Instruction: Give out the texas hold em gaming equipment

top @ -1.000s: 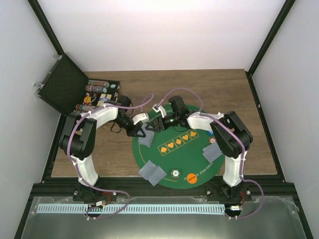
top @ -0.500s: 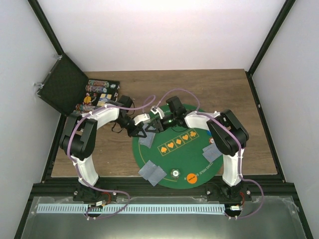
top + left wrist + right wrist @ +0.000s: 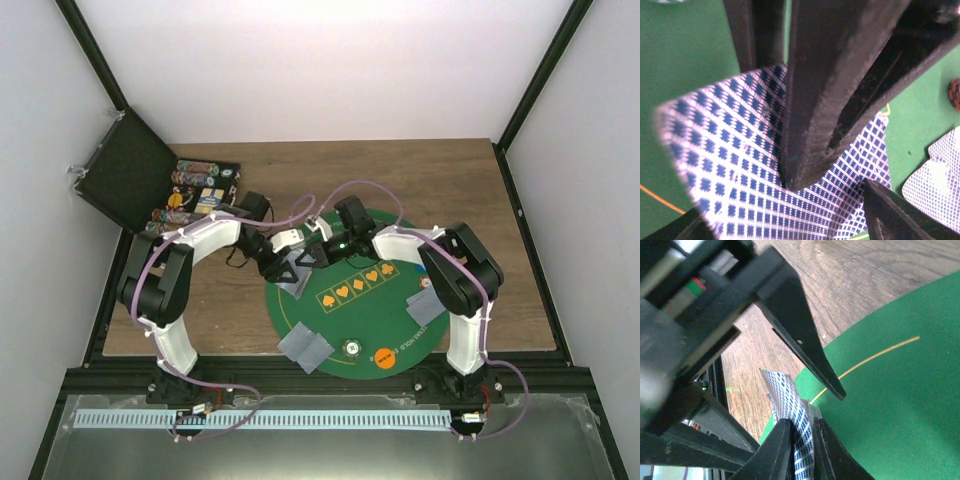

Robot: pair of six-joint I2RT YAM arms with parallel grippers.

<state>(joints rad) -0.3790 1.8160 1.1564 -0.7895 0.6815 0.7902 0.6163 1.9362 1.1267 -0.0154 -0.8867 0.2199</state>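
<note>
Both grippers meet over the upper left rim of the round green mat (image 3: 350, 310). My right gripper (image 3: 306, 250) (image 3: 802, 426) is shut on the edge of a blue-checked playing card (image 3: 785, 390), which stands upright between its fingers. The same card (image 3: 725, 165) fills the left wrist view. My left gripper (image 3: 283, 262) (image 3: 782, 202) is open, a finger on either side of the card and apart from it. More cards (image 3: 291, 282) lie on the mat.
Face-down card piles lie at the mat's near left (image 3: 305, 347) and right (image 3: 428, 305). An orange chip (image 3: 385, 355), a pale token (image 3: 352, 348) and a red chip (image 3: 955, 94) sit on the mat. The open black case (image 3: 130, 175) with chip rows (image 3: 198, 185) stands back left.
The right gripper closed on the card. The left gripper's jaws, shut a second ago, have come apart.
</note>
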